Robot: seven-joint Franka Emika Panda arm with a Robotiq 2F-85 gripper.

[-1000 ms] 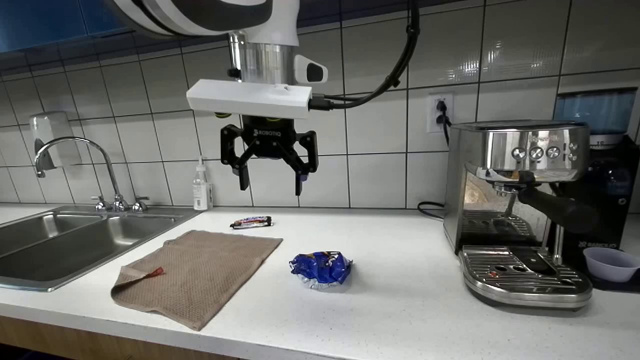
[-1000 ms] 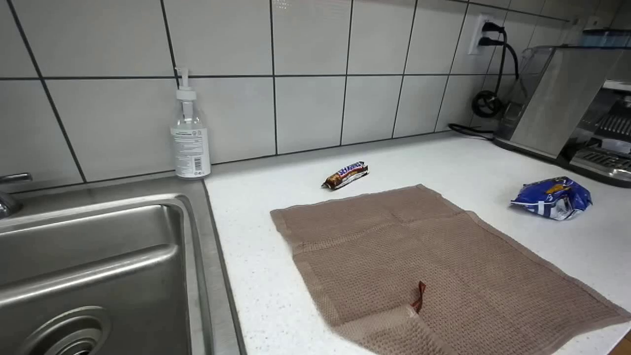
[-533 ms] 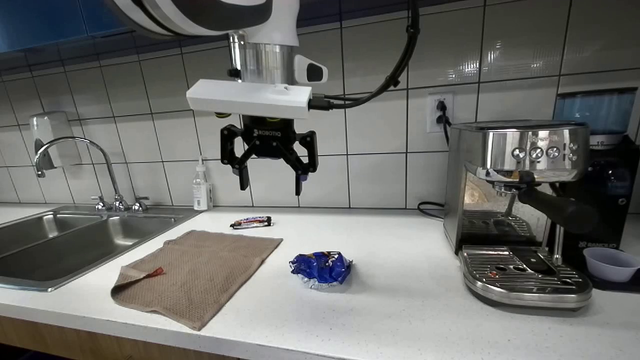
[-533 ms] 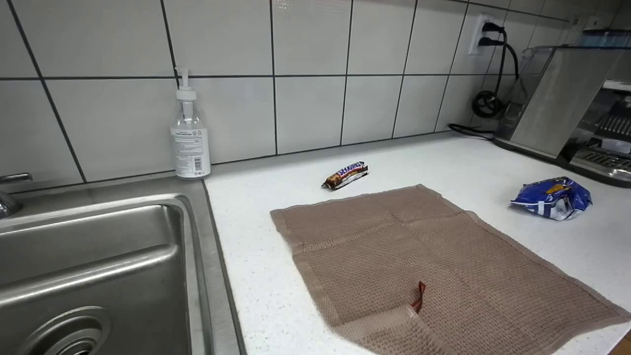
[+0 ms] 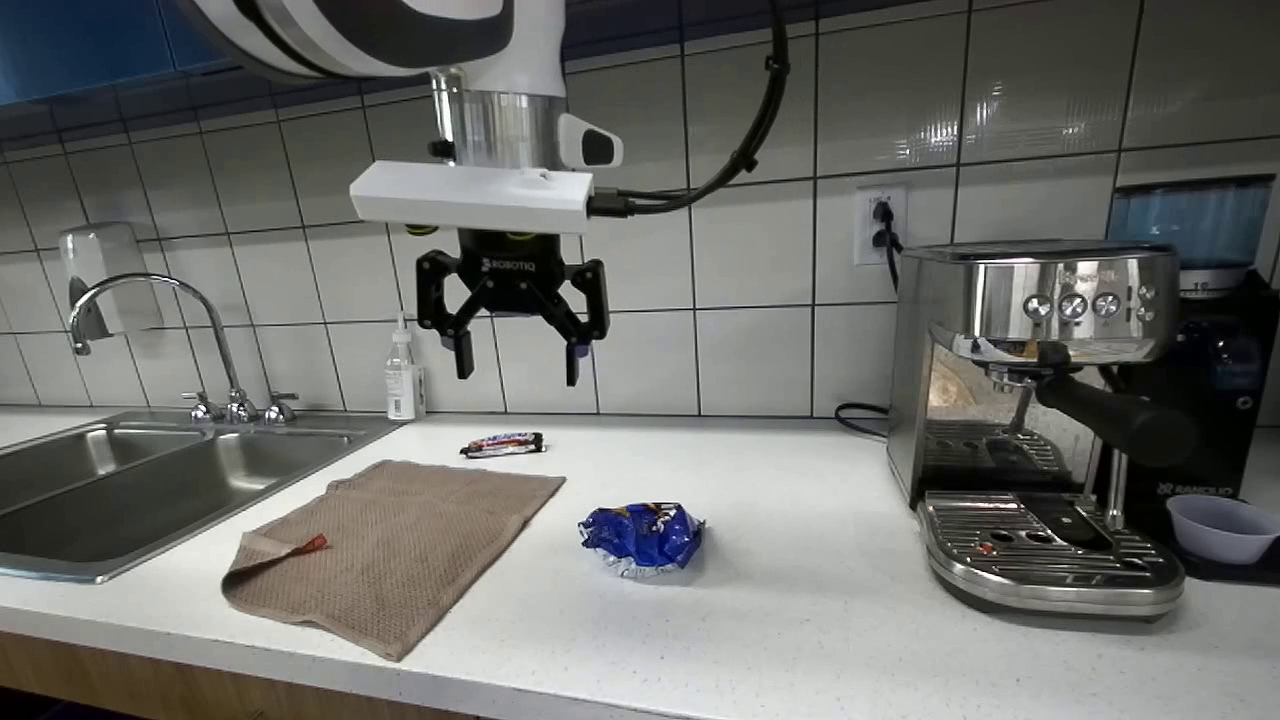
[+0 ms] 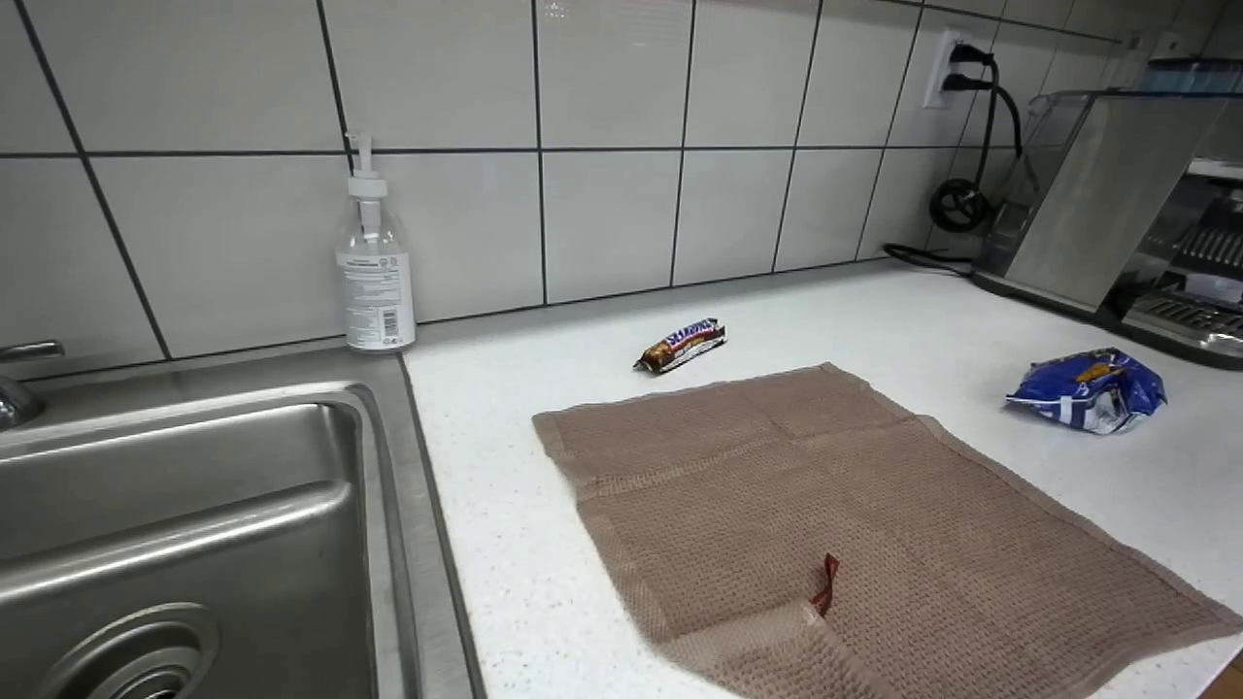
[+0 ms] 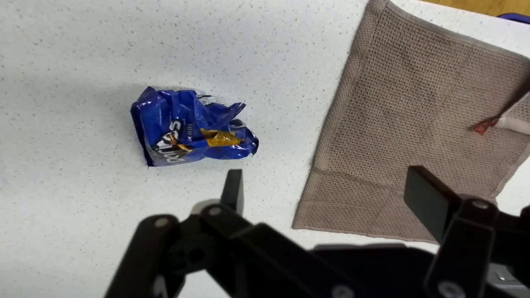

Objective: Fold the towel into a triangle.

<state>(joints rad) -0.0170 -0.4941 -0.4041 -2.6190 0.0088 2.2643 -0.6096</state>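
The brown towel (image 5: 410, 545) lies spread on the white counter beside the sink, seen in both exterior views. In the wrist view the towel (image 7: 414, 95) fills much of the right side. One of its near corners is turned over, with a small red tag (image 6: 825, 585) sticking out there. High above the counter, near the towel's far edge in an exterior view, my gripper (image 5: 518, 378) points down. Its jaws are wide apart and hold nothing. Between the fingertips of the gripper (image 7: 325, 169), the wrist view shows bare counter and a corner of the towel far below.
A crumpled blue chip bag (image 5: 645, 540) lies right of the towel in that exterior view. Behind the towel is a small candy bar (image 6: 682, 346). The steel sink (image 5: 150, 505) borders the towel's left; a pump bottle (image 6: 376, 282) and a coffee machine (image 5: 1040, 300) stand nearby.
In the last half second my gripper has shifted a little to the left in an exterior view, its jaws still wide apart. The towel and the other objects have not moved.
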